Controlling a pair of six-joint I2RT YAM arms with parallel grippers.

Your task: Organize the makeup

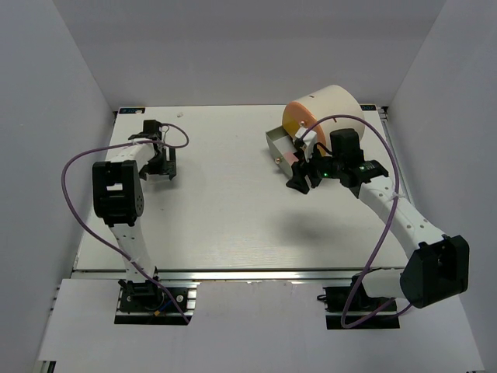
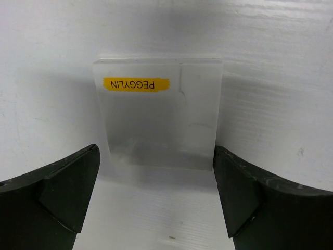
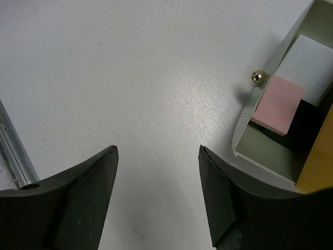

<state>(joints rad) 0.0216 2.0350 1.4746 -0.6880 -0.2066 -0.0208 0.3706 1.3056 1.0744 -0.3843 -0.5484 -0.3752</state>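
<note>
The right gripper is hanging just beside the pulled-out grey drawer of the large cream cylindrical organiser, jaws spread wide and carrying nothing, likely because the flat pink square of makeup is already lying inside that drawer beside a white square. The left gripper is sitting low over the white table at the far left, open even wider and empty, framing a clear plastic box with a yellow label as if lining up to take it.
</note>
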